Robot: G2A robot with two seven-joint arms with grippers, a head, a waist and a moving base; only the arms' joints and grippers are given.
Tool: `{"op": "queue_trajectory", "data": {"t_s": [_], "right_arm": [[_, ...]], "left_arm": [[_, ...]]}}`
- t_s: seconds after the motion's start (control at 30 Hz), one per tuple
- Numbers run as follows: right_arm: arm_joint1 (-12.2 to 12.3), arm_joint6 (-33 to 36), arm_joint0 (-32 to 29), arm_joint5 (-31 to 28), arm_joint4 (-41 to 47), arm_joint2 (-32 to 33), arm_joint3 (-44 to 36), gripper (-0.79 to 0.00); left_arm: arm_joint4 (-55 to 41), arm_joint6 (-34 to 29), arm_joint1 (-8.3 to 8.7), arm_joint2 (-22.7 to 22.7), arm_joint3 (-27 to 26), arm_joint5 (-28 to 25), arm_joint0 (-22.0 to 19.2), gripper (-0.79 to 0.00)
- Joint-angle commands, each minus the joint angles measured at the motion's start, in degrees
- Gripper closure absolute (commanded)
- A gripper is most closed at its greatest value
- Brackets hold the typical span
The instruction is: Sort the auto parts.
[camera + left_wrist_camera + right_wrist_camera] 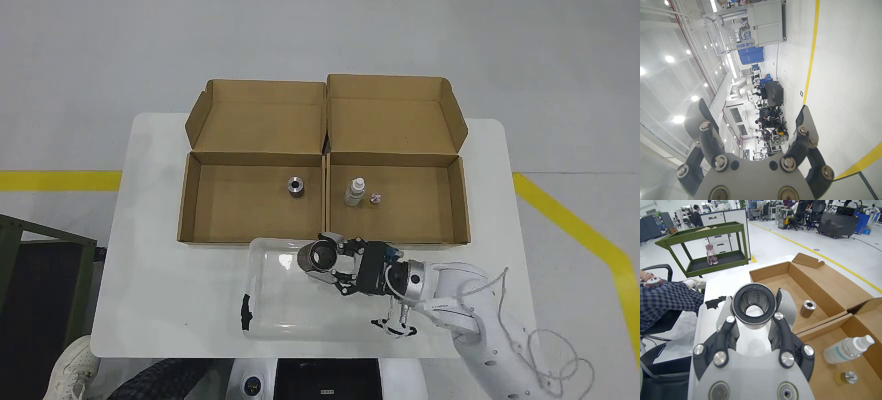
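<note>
Right claw (755,306) clamps steel bearing sleeve (755,324); left claw (753,105) gapes wide, holding nothing.

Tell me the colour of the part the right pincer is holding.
Silver metal sleeve with a black end ring, clearest in the right wrist view.

A: What is carried by the counter (150,260)?

B: Two open cardboard boxes are set toward its far edge, side by side and touching. The left box (230,205) and the right box (420,205) are named by the nearer counter edge. A clear tray (275,300) is laid by the near edge.
</note>
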Motion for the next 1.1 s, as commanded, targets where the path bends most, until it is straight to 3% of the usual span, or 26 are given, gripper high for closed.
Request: {"op": "queue_trajectory", "data": {"t_s": [0.0, 0.53, 1.07], "right_arm": [[0.22, -0.88, -0.65, -0.27, 1.08, 1.48, -0.08, 0.0], [1.18, -3.19, -2.65, -2.91, 6.63, 6.25, 0.81, 0.0], [0.44, 3.36, 4.97, 0.42, 5.04, 0.08, 2.7, 0.0]], "left_arm": [[0.0, 0.0, 0.0, 0.0, 0.0, 0.0, 0.0, -0.785], [0.0, 0.0, 0.0, 0.0, 0.0, 0.0, 0.0, -0.785], [0.0, 0.0, 0.0, 0.0, 0.0, 0.0, 0.0, -0.785]]}}
